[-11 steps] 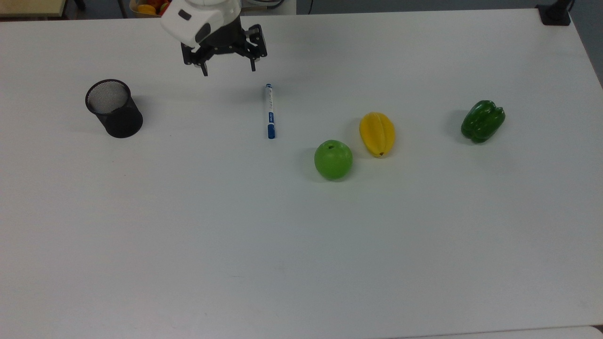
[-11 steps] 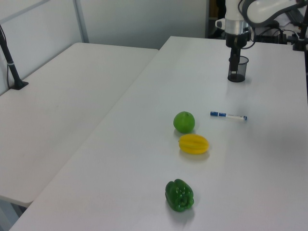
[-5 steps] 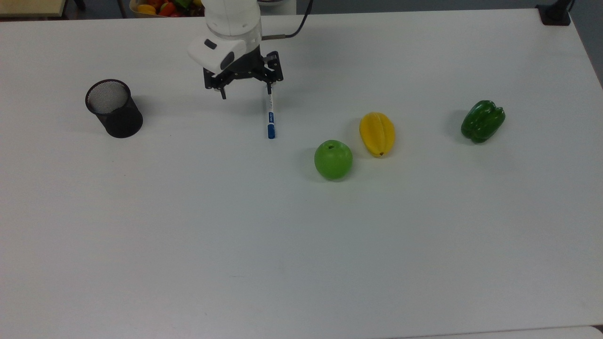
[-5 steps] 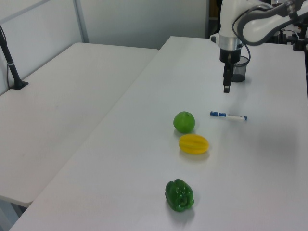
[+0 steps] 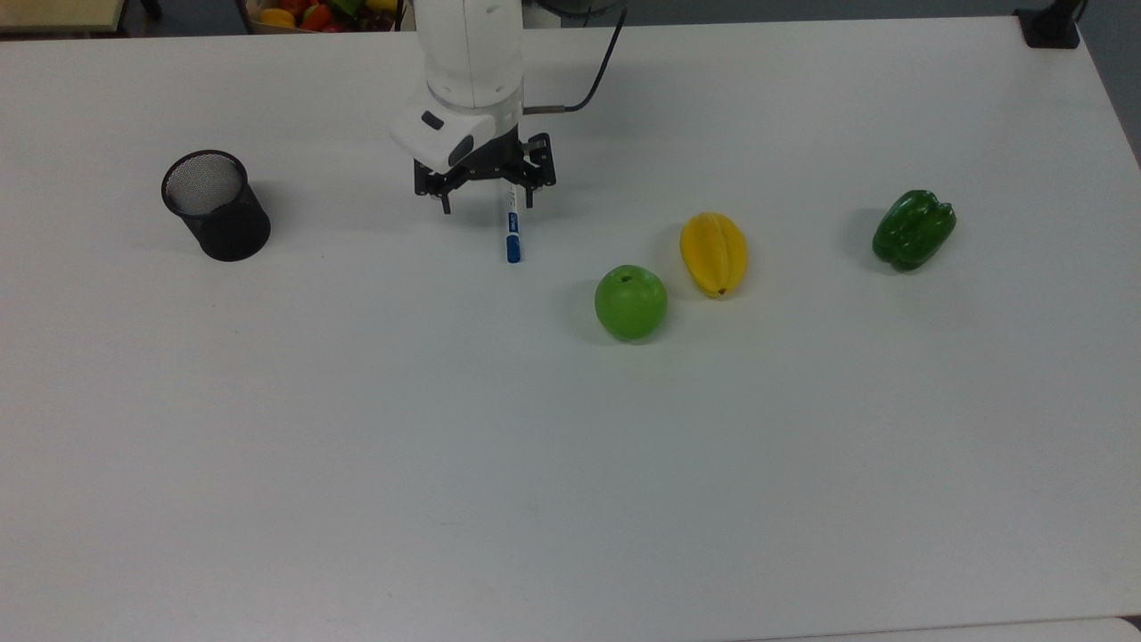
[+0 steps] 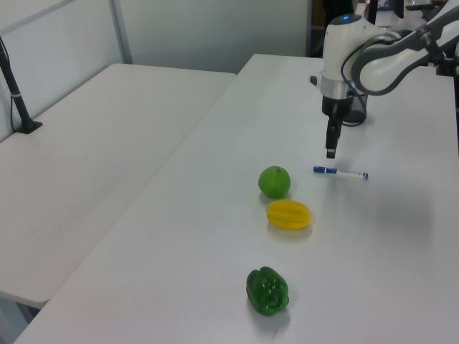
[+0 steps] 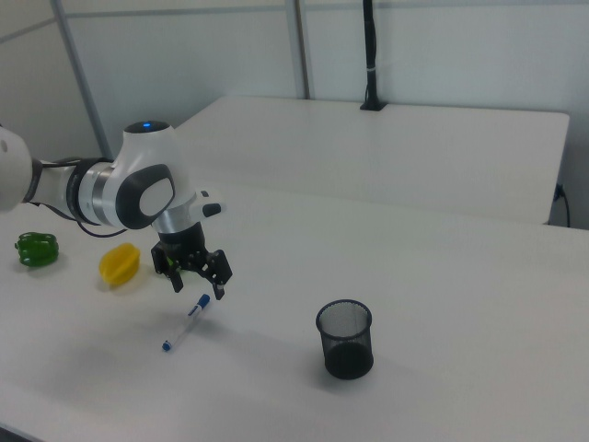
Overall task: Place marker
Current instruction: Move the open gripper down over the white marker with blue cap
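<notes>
In the top view I see the marker, white with a blue cap, upper centre on the white table, under my gripper with jaws spread and empty. In the left view it lies right of centre. In the right view it sits lower left, pale partition walls behind.

White table carries marker, mesh cup, green apple, starfruit, green pepper.
</notes>
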